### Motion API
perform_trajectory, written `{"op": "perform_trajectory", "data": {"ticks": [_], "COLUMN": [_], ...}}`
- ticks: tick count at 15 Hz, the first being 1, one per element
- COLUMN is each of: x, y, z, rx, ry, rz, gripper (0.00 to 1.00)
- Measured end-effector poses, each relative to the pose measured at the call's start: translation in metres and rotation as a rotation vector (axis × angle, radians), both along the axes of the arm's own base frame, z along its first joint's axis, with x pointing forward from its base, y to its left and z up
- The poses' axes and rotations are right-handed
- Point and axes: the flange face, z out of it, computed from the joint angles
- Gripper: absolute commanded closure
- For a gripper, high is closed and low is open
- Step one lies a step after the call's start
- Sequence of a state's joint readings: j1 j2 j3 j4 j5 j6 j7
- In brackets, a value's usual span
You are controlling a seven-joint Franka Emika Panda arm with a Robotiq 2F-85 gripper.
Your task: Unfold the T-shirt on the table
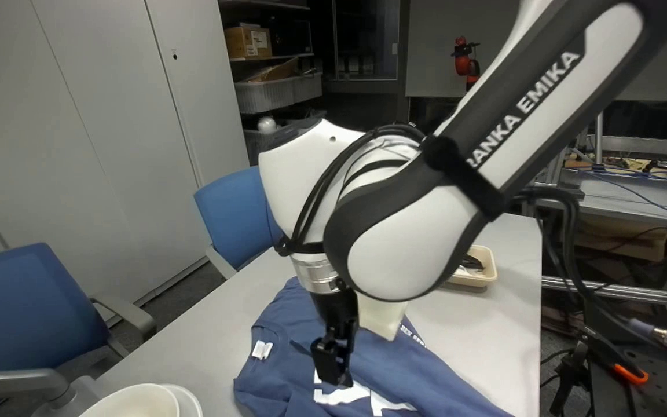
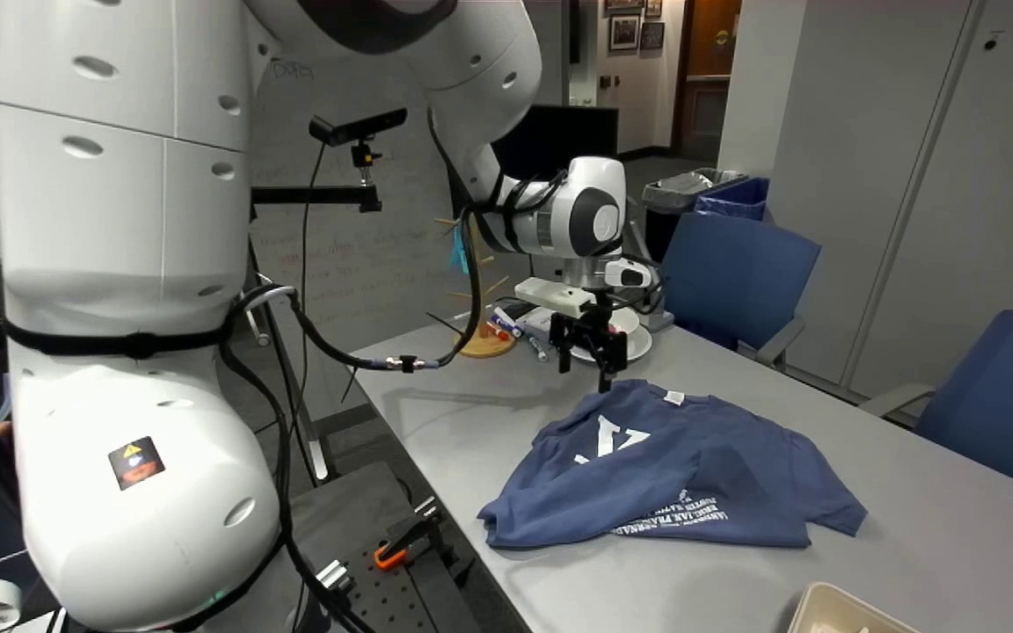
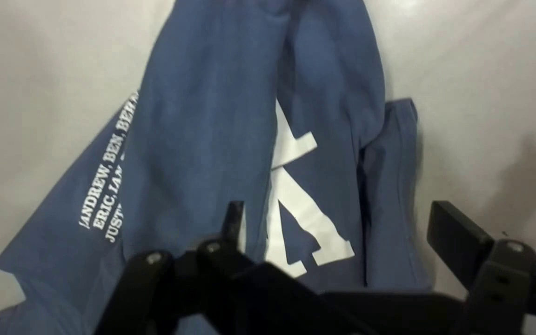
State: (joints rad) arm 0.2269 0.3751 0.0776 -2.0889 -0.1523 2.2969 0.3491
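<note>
The dark navy-blue cloth T-shirt (image 2: 647, 479) lies partly doubled over on the long, light grey, smooth-topped table (image 2: 937, 545), its small white tag (image 2: 674, 398) on the side towards the blue-backed chairs (image 2: 739, 272). In the wrist view a broad flap (image 3: 193, 163) of the same blue cloth runs lengthways up and down, and its long inner edge cuts across the large white printed lettering (image 3: 300, 204); small white printed names (image 3: 96, 195) show beyond it on the left. The coming move seems to turn on that edge, though whether it is a free hem or a crease I cannot tell. The black two-fingered gripper (image 3: 342, 225) hangs over the lettered side, apparently clear of the cloth, its fingers (image 3: 456, 242) spread wide with nothing held. They stand crosswise to the edge: one appears over the flap, just beside that edge, the other out beyond the shirt's right side, over the tabletop. The jaws would therefore close across the edge without a turn of the wrist, but most of the gap lies too far right, so a shift left before descending looks wise, to avoid bunching the lower layer. Drawing the flap left, past the names, would head towards the beige rectangular tray (image 1: 469, 282), which sits apart from the shirt.
</note>
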Motion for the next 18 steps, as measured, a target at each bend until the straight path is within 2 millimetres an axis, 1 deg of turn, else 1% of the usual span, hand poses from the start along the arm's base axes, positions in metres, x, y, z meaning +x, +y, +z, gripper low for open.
{"op": "perform_trajectory", "data": {"ticks": [3,5,7,9,12,14,18], "x": [0.024,0.039,0.054,0.069,0.087,0.091,0.091], "y": [-0.001,-0.008,-0.019,-0.033,-0.049,-0.051,-0.051], "z": [-0.027,-0.043,-0.053,-0.057,-0.056,-0.057,-0.058], "rx": [0.031,0.04,0.035,0.023,0.006,0.004,0.005], "ry": [-0.078,-0.114,-0.139,-0.154,-0.177,-0.18,-0.18], "rz": [0.0,-0.014,-0.026,-0.032,-0.038,-0.04,-0.04], "gripper": [0.0,0.0,0.0,0.0,0.0,0.0,0.0]}}
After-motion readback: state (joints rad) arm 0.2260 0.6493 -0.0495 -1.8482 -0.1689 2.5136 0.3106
